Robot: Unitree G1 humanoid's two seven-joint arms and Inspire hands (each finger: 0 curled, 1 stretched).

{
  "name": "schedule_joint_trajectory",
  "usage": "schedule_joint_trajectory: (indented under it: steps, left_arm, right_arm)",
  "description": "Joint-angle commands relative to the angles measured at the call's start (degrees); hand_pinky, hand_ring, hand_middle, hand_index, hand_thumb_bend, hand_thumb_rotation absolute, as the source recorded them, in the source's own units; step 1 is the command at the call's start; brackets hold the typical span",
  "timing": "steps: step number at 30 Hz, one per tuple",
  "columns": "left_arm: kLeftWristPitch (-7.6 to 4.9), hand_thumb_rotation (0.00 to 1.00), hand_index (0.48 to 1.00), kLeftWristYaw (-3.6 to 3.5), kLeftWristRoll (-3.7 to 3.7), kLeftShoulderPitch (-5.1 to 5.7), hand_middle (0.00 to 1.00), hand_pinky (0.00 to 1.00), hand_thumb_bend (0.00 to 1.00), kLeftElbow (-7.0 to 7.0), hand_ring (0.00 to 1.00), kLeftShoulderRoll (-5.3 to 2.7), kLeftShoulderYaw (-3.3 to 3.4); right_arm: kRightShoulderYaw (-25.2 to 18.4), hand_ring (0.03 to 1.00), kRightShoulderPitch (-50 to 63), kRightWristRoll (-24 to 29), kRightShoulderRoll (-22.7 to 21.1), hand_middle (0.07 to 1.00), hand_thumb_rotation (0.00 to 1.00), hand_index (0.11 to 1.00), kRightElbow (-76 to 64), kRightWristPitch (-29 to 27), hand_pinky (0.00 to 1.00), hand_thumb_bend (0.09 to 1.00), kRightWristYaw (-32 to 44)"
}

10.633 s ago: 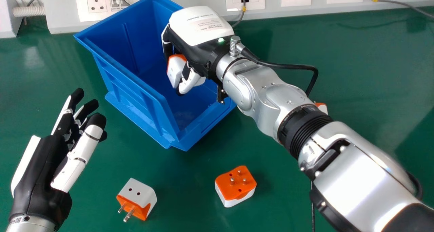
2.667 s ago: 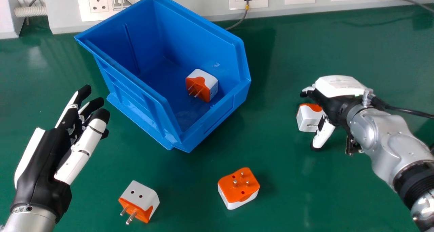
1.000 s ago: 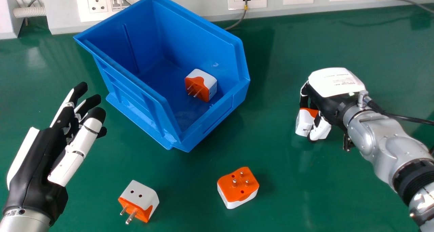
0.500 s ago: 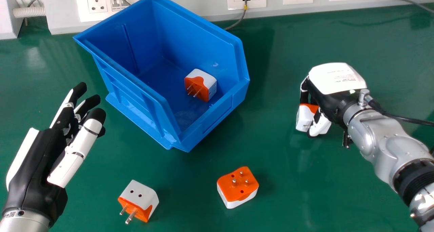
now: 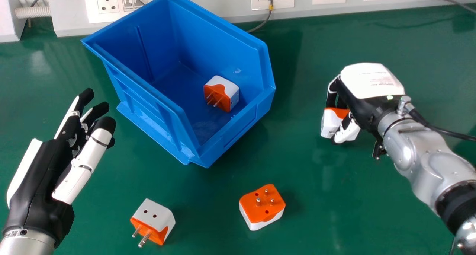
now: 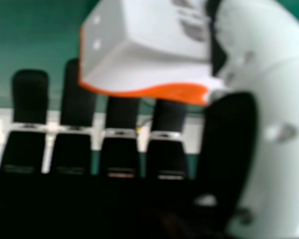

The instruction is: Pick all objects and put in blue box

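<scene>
The right hand has an orange-and-white adapter pinched between its fingers and thumb — to the right of the blue box and well apart from it. Inside the box, another adapter lies on the floor with its pins sideways. Two more are on the green worktop, nearer the robot than the box: a third adapter, pins up, and a fourth adapter to its left, pins facing the robot. The left hand is at the view's left, its fingers loosely extended — holding nothing.
</scene>
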Motion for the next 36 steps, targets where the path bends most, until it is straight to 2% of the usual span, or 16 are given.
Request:
schedule_joint_trajectory:
  steps: [1,4,12,16,23,30,36]
  left_arm:
    - [-0.66,0.70,0.976,0.24,0.05,-0.59,0.94,0.86,0.45,-0.45,0.93,0.09,0.12]
    - [-0.84,0.70,0.976,0.26,0.22,-1.17,0.94,0.86,0.45,0.45,0.93,0.14,0.02]
    - [-0.56,0.69,0.976,0.31,0.16,-1.58,0.94,0.86,0.44,0.64,0.93,0.20,0.06]
    - [-0.91,0.69,0.976,0.21,0.25,-1.97,0.94,0.86,0.44,1.42,0.93,0.27,0.04]
    - [-1.08,0.69,0.976,0.30,0.59,-2.47,0.94,0.86,0.43,2.00,0.93,0.30,-0.18]
    - [-1.04,0.69,0.976,0.42,0.96,-3.38,0.94,0.86,0.43,2.88,0.93,0.36,-0.40]
    - [-1.05,0.68,0.976,0.30,1.15,-4.00,0.94,0.86,0.43,3.39,0.93,0.50,-0.36]
  right_arm:
    - [-1.67,0.422,0.18,1.09,-1.63,0.506,0.00,0.482,-3.50,0.44,0.38,0.500,0.51]
    - [-2.72,0.420,1.72,1.22,-2.70,0.506,0.00,0.489,-7.46,0.07,0.38,0.499,1.14]
    - [-4.88,0.422,5.55,1.26,-4.58,0.515,0.00,0.508,-16.07,0.63,0.36,0.497,3.15]
    - [-6.32,0.423,7.93,1.58,-5.92,0.517,0.00,0.510,-21.82,0.93,0.36,0.496,4.96]
    - [-8.94,0.427,12.43,2.28,-7.41,0.524,0.00,0.517,-32.92,1.62,0.35,0.494,8.88]
    - [-10.50,0.428,15.95,2.79,-7.32,0.525,0.00,0.517,-41.68,1.03,0.35,0.494,12.20]
    - [-10.96,0.429,15.99,2.72,-6.88,0.526,0.00,0.510,-40.91,-0.66,0.35,0.494,12.04]
